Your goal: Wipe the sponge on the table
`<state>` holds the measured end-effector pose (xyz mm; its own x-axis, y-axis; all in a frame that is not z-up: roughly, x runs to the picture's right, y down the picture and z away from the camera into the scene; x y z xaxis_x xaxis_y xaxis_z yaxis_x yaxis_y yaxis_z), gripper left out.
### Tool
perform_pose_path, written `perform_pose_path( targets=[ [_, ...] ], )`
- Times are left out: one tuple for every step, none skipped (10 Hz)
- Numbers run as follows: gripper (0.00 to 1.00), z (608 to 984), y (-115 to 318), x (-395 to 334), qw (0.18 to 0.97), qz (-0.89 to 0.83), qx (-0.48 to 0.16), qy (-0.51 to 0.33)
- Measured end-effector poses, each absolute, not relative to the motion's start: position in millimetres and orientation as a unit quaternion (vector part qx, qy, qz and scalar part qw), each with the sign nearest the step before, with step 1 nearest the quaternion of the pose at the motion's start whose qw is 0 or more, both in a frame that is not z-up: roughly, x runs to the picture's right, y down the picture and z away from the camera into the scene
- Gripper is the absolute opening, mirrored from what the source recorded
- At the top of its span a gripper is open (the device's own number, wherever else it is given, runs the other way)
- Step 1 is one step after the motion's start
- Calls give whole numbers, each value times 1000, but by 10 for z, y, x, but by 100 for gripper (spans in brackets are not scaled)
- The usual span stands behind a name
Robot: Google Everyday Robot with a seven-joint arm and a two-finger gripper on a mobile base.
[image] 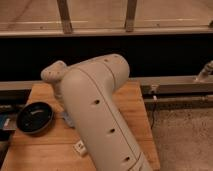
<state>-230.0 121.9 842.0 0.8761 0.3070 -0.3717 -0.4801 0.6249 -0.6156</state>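
Our gripper sat hidden behind the arm over the table, closed tight; whether it held the sponge peeking out there, we could not tell.

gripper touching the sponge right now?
Cannot tell. In the camera view the arm hides the gripper, somewhere behind it over the table; only a blue sliver of the sponge shows at the arm's left edge.
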Motion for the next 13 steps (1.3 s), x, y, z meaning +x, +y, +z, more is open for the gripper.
perform_pose_path(
  targets=[
    [0, 8320, 1309, -2361, 897, 211, -373, 111],
    [0, 8176, 1443, -2456, 901, 197, -373, 103],
    [0, 8058, 1572, -2493, 904, 184, -371, 105],
    [0, 7971, 1680, -2469, 905, 181, -369, 111],
    [0, 7927, 1742, -2416, 903, 186, -368, 117],
    [0, 7894, 1798, -2314, 900, 198, -369, 126],
    [0, 7893, 1818, -2219, 896, 209, -369, 134],
    [0, 7919, 1796, -2096, 892, 221, -369, 143],
    [0, 7983, 1737, -1948, 887, 235, -367, 154],
    [0, 8094, 1608, -1782, 883, 248, -365, 164],
    [0, 8176, 1500, -1684, 881, 254, -362, 169],
    [0, 8332, 1301, -1529, 878, 265, -359, 176],
    [0, 8432, 1176, -1488, 877, 269, -357, 177]
  ],
)
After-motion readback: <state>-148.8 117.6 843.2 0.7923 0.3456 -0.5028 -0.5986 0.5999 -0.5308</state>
